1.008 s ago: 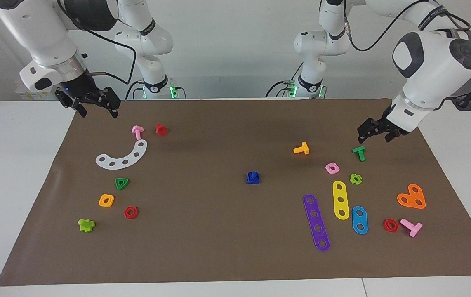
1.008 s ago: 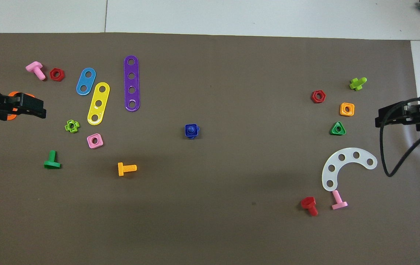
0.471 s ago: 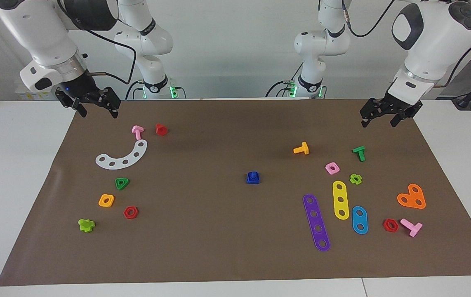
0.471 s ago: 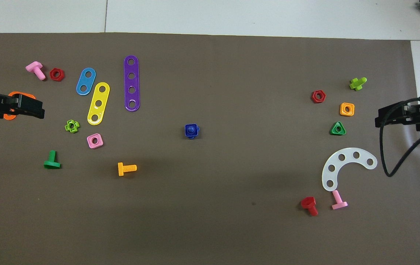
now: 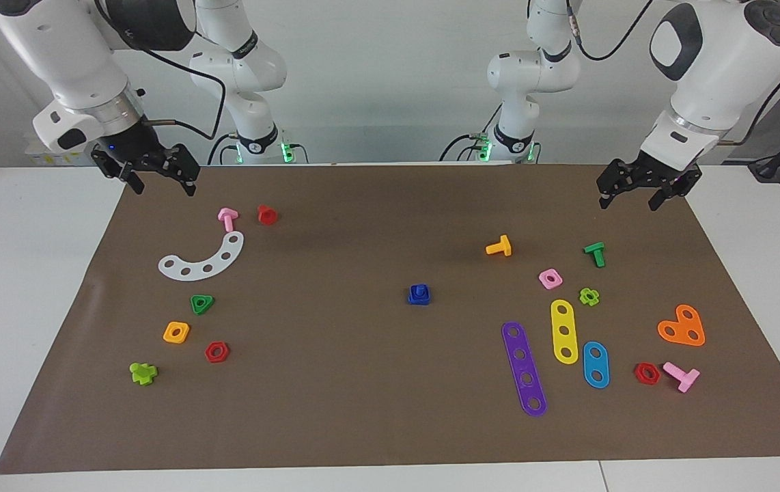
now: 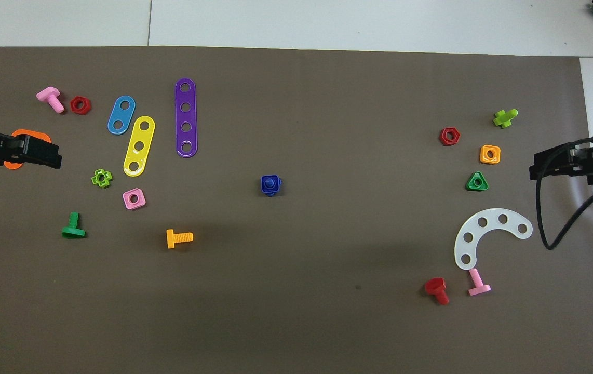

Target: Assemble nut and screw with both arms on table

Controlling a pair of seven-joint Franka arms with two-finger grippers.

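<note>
The dark-blue nut (image 5: 420,298) lies in the middle of the brown sheet on the table (image 5: 363,424), with the dark-blue screw (image 5: 419,290) seated in its hole. The pair also shows in the overhead view, nut (image 6: 265,187) and screw (image 6: 271,182). My left gripper (image 5: 643,193) hangs open and empty in the air over the left arm's end of the sheet. In the overhead view it (image 6: 42,154) covers part of the orange heart plate (image 6: 14,165). My right gripper (image 5: 158,179) waits open and empty over the right arm's end of the sheet; the overhead view shows it too (image 6: 541,169).
Toward the left arm's end lie an orange bolt (image 5: 499,247), green bolt (image 5: 595,253), pink nut (image 5: 550,278), and purple (image 5: 524,369), yellow and blue strips. Toward the right arm's end lie a white curved plate (image 5: 205,260), red bolt (image 5: 266,214), pink bolt, green triangular nut (image 5: 202,303) and orange nut (image 5: 176,332).
My left gripper has risen a little, high above the sheet, then nearly stopped. The right arm and the blue pair have not moved.
</note>
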